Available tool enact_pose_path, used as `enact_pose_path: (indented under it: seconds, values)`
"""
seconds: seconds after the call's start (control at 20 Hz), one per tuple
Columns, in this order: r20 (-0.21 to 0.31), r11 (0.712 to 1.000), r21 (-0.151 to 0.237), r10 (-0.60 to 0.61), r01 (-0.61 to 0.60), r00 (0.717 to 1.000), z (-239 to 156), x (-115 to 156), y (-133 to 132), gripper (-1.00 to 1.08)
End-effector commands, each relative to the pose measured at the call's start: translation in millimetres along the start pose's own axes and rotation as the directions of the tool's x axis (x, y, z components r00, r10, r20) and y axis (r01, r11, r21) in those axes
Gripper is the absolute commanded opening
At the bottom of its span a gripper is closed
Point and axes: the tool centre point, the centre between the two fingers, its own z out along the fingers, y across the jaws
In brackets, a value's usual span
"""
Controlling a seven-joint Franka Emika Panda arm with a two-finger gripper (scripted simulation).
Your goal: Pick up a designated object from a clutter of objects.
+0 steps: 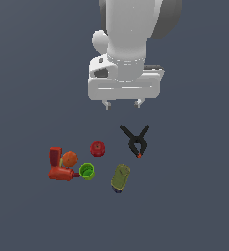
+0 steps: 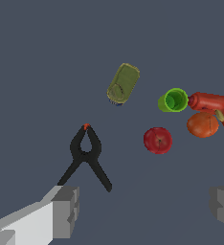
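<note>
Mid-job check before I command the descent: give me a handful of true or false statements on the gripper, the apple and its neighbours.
1. The gripper is open and holds nothing. True.
2. The apple touches the green cup. False: there is a gap between them.
3. The black spring clamp lies on the exterior view's right of the apple. True.
4. The olive-green can stands upright. True.
5. The orange ball sits apart from everything. False: it is bunched against the red bottle-like item.
</note>
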Motion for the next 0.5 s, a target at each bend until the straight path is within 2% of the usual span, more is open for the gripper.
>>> enact_pose_path:
  seconds: [0.0,0.45]
  values:
    - [0.0,1.0,0.0,0.0,0.0,1.0,0,0,0,1.0]
    - [0.023,0.998,0.017,0.055,-0.055,0.998,-1,0,13,1.0]
